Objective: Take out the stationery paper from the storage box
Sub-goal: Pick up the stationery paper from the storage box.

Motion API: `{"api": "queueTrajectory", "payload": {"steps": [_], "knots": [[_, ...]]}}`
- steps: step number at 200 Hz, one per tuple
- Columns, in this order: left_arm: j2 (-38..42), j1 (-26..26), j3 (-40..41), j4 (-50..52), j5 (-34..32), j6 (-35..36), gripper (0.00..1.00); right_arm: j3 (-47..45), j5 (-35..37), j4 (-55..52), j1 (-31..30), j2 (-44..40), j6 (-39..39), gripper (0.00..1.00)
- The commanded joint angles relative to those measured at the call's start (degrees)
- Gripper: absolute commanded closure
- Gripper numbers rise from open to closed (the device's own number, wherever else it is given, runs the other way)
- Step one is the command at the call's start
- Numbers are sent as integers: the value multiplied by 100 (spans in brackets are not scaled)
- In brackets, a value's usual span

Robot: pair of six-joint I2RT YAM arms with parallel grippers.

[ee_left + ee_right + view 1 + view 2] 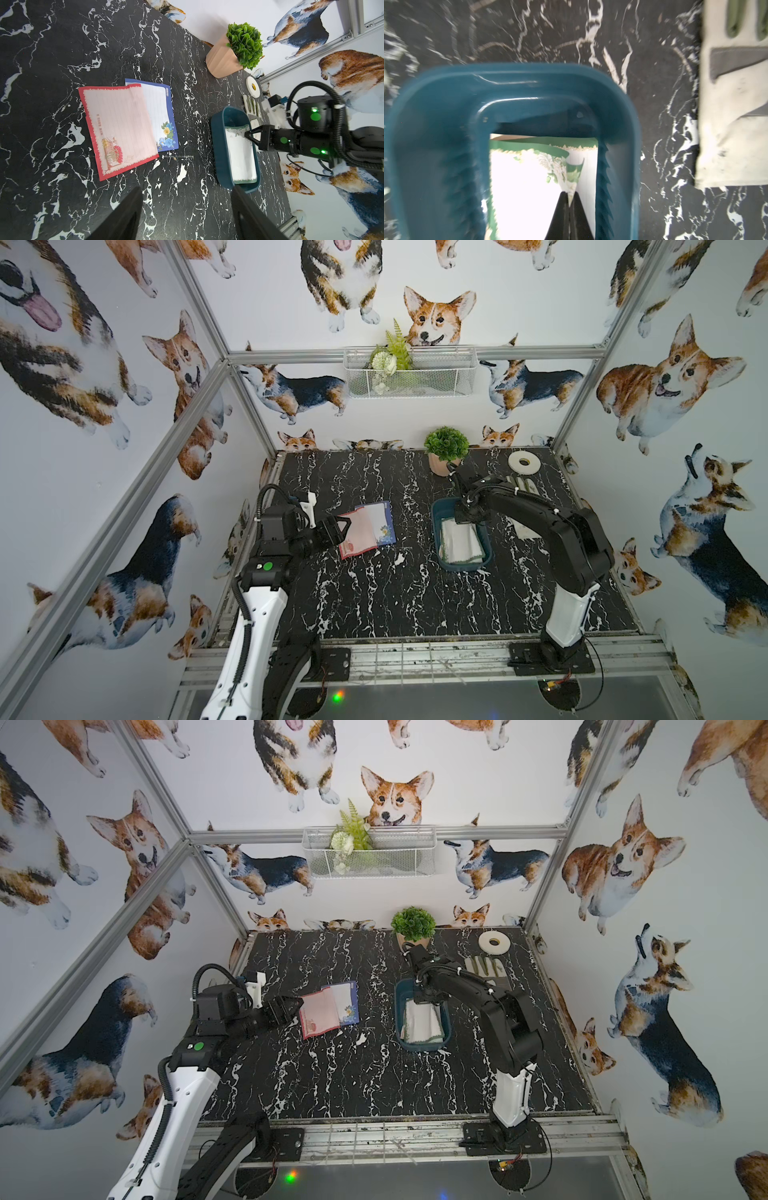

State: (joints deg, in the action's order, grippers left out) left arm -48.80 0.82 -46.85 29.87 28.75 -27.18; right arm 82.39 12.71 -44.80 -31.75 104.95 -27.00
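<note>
Right jaws pinching paper point(527, 187), marble point(374, 597), corgi walls point(436, 319)

Green-edged stationery paper point(241, 153) lies inside teal storage box point(218, 149)

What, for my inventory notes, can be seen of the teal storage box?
The storage box is a shallow, glossy dark-teal tub, plastic by its look, rectangular with rounded corners and a flared rim. It sits upright on the black marbled table, with a white glove apart beside it. Inside lies white stationery paper with a green floral border; the right end effector reaches in, shut on a fold of it.
</note>
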Motion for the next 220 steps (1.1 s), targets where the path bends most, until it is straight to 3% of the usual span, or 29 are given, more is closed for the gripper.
{"api": "queueTrajectory", "payload": {"steps": [1, 23, 32, 53, 82, 118, 152, 192, 220], "knots": [[-93, 6, 18, -378, 512, -194, 29, -68, -442, -58, -22, -507, -124, 100], [-324, 4, 426, -1811, 1715, -1163, 24, -240, -888, 172, -51, -1155, -248, 100], [-443, 28, 728, -3065, 2133, -1840, 24, -326, -1115, 296, -55, -1438, -314, 100], [-623, 202, 1188, -4791, 2308, -2979, 21, -581, -1680, 683, -51, -2133, -499, 100], [-814, 877, 1059, -4831, 2023, -2882, 17, -886, -2554, 1336, -51, -2836, -806, 100], [-1558, 2078, 897, -5689, 1634, -3131, 16, -1061, -3630, 2273, -51, -3286, -1310, 100], [-2250, 2695, 789, -6300, 1405, -3326, 19, -965, -3626, 2314, -51, -3455, -1326, 100], [-2519, 3383, 170, -5463, 1023, -2663, 20, -882, -3732, 2283, -51, -3363, -1296, 100], [-2617, 3574, 20, -5438, 979, -2638, 34, -920, -3664, 2231, -55, -3308, -1246, 100]]}}
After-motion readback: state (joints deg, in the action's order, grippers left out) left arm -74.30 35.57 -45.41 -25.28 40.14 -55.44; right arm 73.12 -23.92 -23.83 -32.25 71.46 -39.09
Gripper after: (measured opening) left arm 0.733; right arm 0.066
